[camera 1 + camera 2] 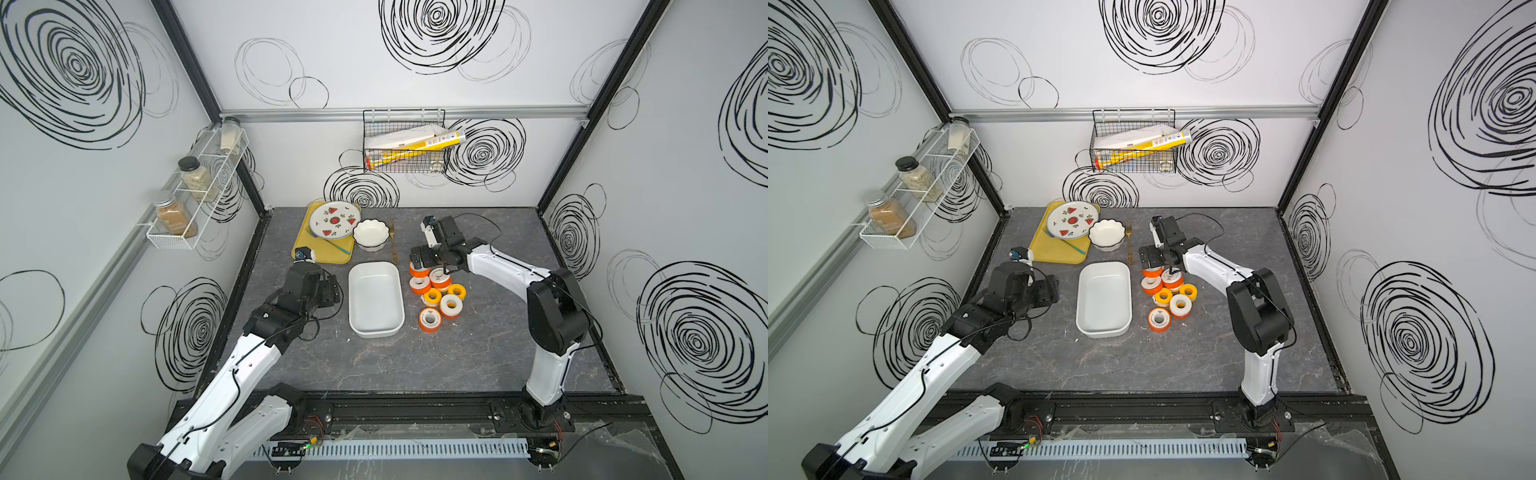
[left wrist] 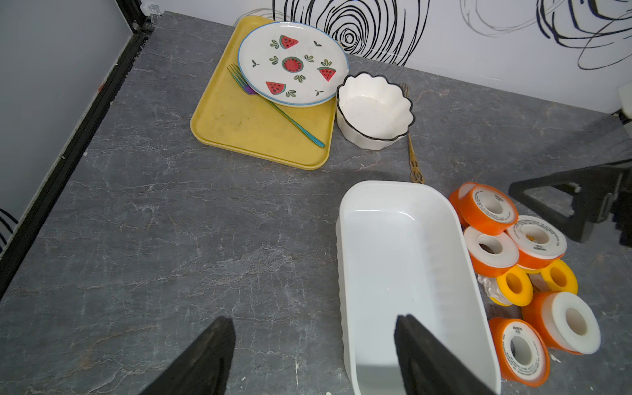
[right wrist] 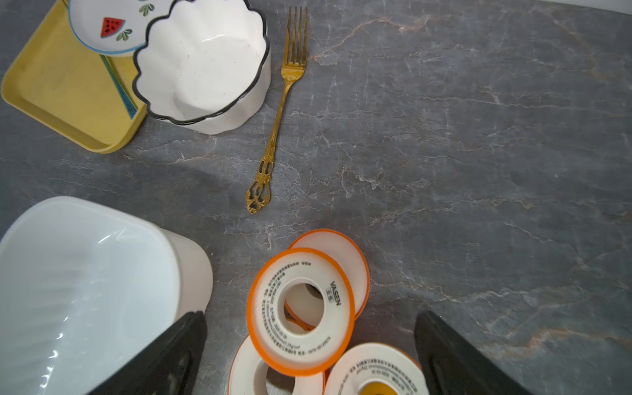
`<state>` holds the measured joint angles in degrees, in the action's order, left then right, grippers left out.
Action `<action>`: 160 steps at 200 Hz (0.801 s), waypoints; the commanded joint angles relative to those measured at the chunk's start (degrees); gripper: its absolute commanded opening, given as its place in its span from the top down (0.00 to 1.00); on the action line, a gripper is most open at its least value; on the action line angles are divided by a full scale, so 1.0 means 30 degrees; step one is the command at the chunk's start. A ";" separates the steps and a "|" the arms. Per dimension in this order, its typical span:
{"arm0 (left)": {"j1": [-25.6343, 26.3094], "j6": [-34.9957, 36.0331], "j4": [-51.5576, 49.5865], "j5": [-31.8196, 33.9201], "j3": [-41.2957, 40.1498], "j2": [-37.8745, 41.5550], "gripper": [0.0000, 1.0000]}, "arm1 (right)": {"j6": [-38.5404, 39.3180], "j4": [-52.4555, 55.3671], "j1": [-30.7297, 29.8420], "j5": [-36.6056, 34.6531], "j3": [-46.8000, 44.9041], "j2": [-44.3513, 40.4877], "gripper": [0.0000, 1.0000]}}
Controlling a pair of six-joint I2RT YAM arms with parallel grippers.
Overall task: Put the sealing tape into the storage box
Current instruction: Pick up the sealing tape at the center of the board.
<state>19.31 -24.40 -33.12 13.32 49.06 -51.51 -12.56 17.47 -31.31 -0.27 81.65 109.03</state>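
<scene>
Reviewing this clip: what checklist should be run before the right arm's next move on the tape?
1. Right gripper open: ok.
2. Orange spool lined up between its jaws: ok.
3. That spool free of neighbours: not ok, it leans on other spools.
4. Storage box has room: ok, nothing inside.
5. Left gripper empty: ok, open.
6. Gold fork apart from the spool: ok.

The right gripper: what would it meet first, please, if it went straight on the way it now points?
Probably the tilted orange-flanged spool of sealing tape, framed between the right gripper's open jaws in its wrist view; the gap to it is unclear.
</scene>
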 commanded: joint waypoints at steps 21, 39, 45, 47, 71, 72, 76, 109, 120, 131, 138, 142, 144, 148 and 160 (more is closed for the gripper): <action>-0.0167 0.0281 0.0580 -0.0090 -0.0181 -0.0127 0.20 | 0.0289 0.1604 -0.0429 -0.0756 0.1367 0.1332 0.00; -0.0225 0.0304 0.0554 -0.0133 -0.0151 -0.0277 0.20 | 0.0318 0.1499 -0.0460 -0.0534 0.1336 0.1590 0.00; -0.0211 0.0297 0.0542 -0.0107 -0.0139 -0.0314 0.20 | 0.0318 0.1494 -0.0476 -0.0517 0.1359 0.1649 0.00; -0.0222 0.0301 0.0528 -0.0113 -0.0148 -0.0320 0.20 | 0.0318 0.1498 -0.0487 -0.0486 0.1366 0.1675 0.00; -0.0226 0.0298 0.0538 -0.0121 -0.0151 -0.0343 0.20 | 0.0348 0.1558 -0.0544 -0.0477 0.1482 0.1988 0.00; -0.0211 0.0291 0.0546 -0.0113 -0.0151 -0.0332 0.20 | 0.0348 0.1573 -0.0547 -0.0457 0.1489 0.1996 0.00; -0.0225 0.0285 0.0553 -0.0109 -0.0151 -0.0322 0.20 | 0.0375 0.1572 -0.0549 -0.0386 0.1482 0.2030 0.00; -0.0248 0.0274 0.0553 -0.0131 -0.0181 -0.0351 0.20 | 0.0406 0.1915 -0.0634 -0.0589 0.1774 0.2527 0.01; -0.0220 0.0259 0.0553 -0.0135 -0.0181 -0.0378 0.20 | 0.0384 0.1994 -0.0652 -0.0711 0.1846 0.2670 0.01; -0.0226 0.0275 0.0553 -0.0149 -0.0181 -0.0408 0.20 | 0.0395 0.2027 -0.0681 -0.0707 0.1847 0.2766 0.02; -0.0226 0.0279 0.0553 -0.0146 -0.0181 -0.0409 0.20 | 0.0406 0.2027 -0.0722 -0.0728 0.1847 0.2818 0.02; -0.0226 0.0275 0.0546 -0.0162 -0.0181 -0.0424 0.20 | 0.0404 0.2027 -0.0740 -0.0782 0.1847 0.2825 0.03; -0.0226 0.0259 0.0551 -0.0178 -0.0181 -0.0435 0.20 | 0.0399 0.2012 -0.0751 -0.0794 0.1847 0.2847 0.03; -0.0226 0.0254 0.0553 -0.0160 -0.0181 -0.0424 0.20 | 0.0406 0.2026 -0.0754 -0.0841 0.1847 0.2854 0.03; -0.0219 0.0264 0.0552 -0.0171 -0.0181 -0.0448 0.20 | 0.0406 0.2071 -0.0784 -0.0921 0.1898 0.2935 0.04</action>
<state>19.05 -24.38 -33.10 13.08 48.97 -52.49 -11.90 21.61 -33.06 -1.93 85.78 117.19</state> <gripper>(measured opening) 0.804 0.967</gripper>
